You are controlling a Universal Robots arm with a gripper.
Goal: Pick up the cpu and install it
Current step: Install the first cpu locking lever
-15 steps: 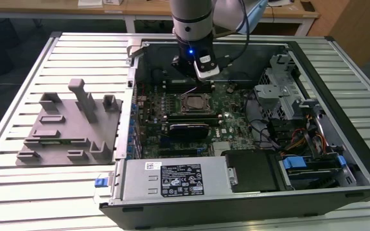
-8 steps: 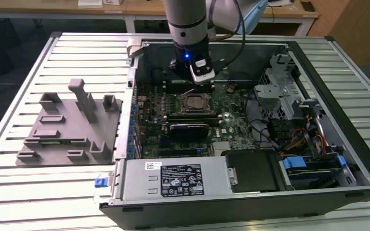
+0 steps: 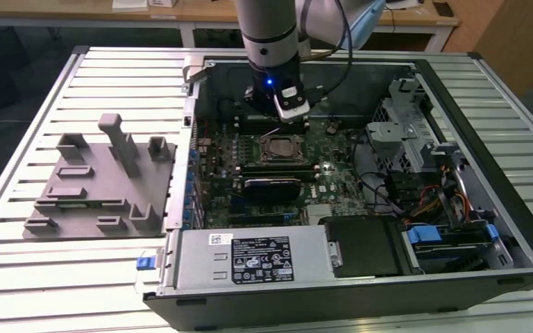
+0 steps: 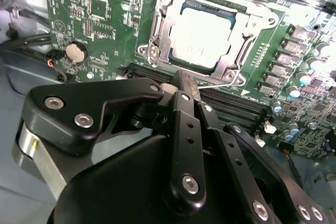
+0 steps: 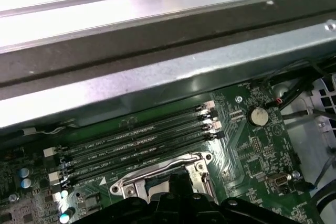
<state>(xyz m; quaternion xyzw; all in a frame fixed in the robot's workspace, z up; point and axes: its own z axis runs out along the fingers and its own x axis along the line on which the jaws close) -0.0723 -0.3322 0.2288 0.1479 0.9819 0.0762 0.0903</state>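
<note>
The cpu (image 4: pixel 202 35) lies flat in the motherboard socket (image 4: pixel 157 30), silvery top up, inside the metal socket frame. In the exterior view the cpu (image 3: pixel 277 148) sits mid-board in the open computer case. My gripper (image 4: pixel 185 78) hovers just beside the socket's edge, near the memory slots, with its black fingers (image 4: pixel 188 108) pressed together and nothing between them. The exterior view has the gripper (image 3: pixel 290 116) a little above and behind the socket. In the first wrist view the gripper (image 5: pixel 176 178) covers part of the socket frame (image 5: pixel 157 174).
The open computer case (image 3: pixel 488 83) has tall walls all round the board. A drive cage and cables (image 3: pixel 415 139) stand at the exterior view's right, and a power supply (image 3: pixel 248 257) at the front. A grey fixture tray (image 3: pixel 100 180) rests on the slatted table at the exterior view's left. Memory slots (image 5: pixel 136 142) run beside the socket.
</note>
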